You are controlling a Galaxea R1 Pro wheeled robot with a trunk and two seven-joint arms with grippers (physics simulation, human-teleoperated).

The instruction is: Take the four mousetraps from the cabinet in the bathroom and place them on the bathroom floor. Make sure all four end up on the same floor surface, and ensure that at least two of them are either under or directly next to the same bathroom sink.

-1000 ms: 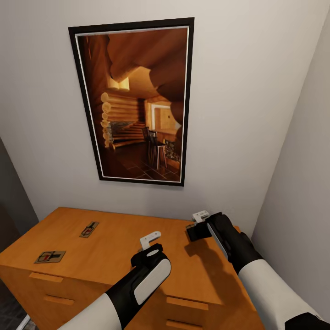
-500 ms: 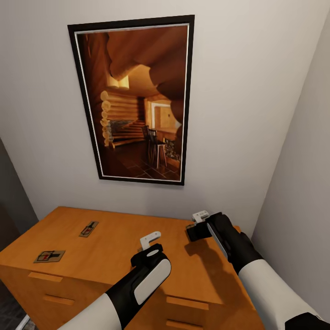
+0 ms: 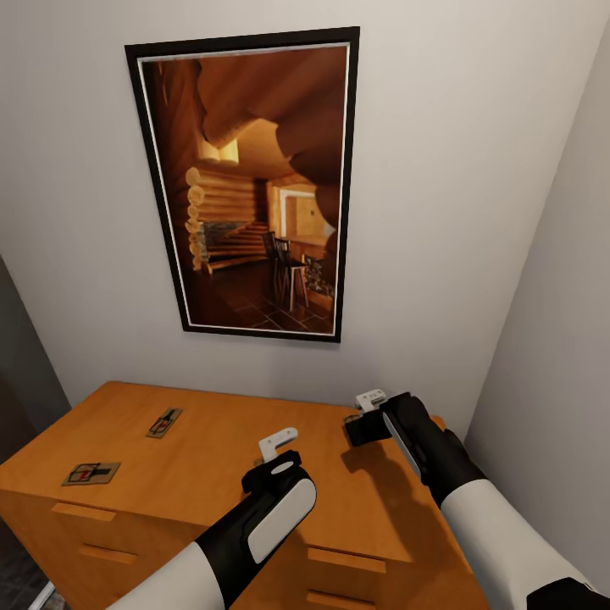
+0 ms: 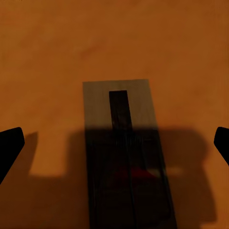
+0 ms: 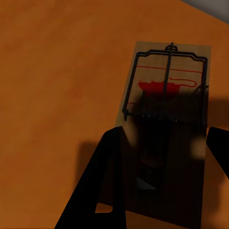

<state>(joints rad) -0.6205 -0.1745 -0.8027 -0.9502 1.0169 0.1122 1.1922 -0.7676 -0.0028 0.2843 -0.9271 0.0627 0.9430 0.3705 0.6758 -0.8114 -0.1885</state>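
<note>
- Practically nothing has shifted over the last second: both arms hover over the cabinet (image 3: 195, 457) top exactly as before, so no mousetrap has been lifted yet.
- Left pincer (image 4: 114, 143) stands wide, one mousetrap (image 4: 126, 152) lying flat on the wood directly beneath it, centred between the dark fingertips.
- Right pincer (image 5: 162, 176) straddles a second mousetrap (image 5: 164, 119), one finger just beside each long edge; how wide it stands I cannot tell.
- Two more mousetraps (image 3: 164, 423) (image 3: 92, 474) lie well apart from both pincers, beyond the left one.
- By my judgement, both grasps are lined up; closing comes next.
</note>
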